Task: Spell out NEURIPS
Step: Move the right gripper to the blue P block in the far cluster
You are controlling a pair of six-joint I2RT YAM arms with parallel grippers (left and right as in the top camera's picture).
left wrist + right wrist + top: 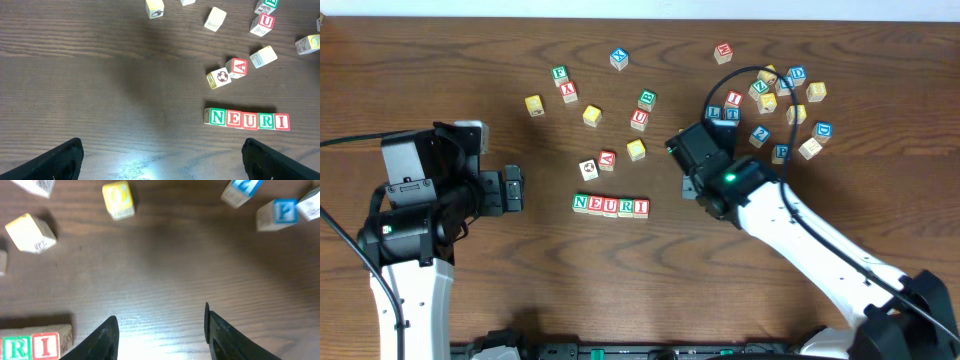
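Note:
Five cubes stand in a touching row spelling N E U R I (611, 206) at the table's middle front; the row also shows in the left wrist view (247, 120), and its R and I ends show in the right wrist view (32, 345). A cube with a blue P (277, 214) lies to the right, apart from the row (780, 153). A yellow cube (636, 150) sits above the row. My left gripper (512, 190) (162, 160) is open and empty, left of the row. My right gripper (698, 183) (160, 330) is open and empty over bare table, right of the I.
Loose cubes lie behind the row, among them a red A (237, 67), a picture cube (218, 78) and a red U (264, 24). A cluster of several cubes (785, 100) sits at the back right. A yellow O cube (118, 199) lies ahead of my right gripper.

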